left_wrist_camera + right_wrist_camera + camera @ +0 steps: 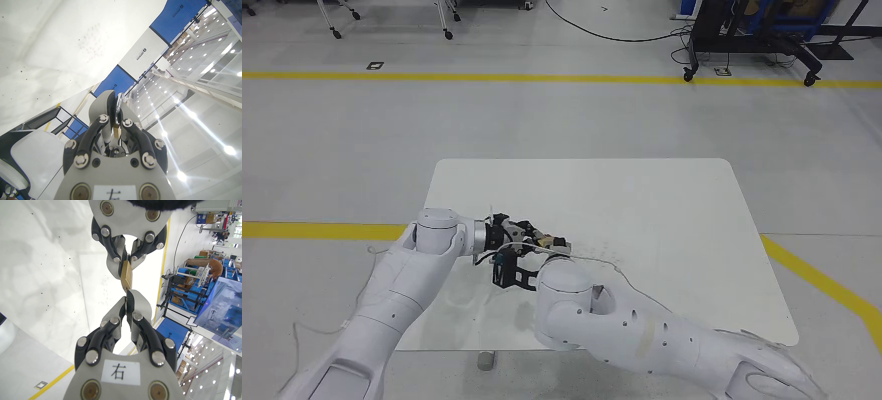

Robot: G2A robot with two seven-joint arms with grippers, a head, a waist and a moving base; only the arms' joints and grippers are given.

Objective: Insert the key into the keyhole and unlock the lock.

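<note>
Right gripper (126, 298) pinching key (126, 307), left gripper (126, 269) clamping brass lock (126, 279)

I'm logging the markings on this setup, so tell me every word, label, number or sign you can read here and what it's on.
"右": right-wrist label, below the right gripper.
"左": left-wrist label, below the left gripper, cut off by the picture's edge.
Brand print on the wall panels: upside down, not read out.
Screen and floor tag: too small to read.
</note>
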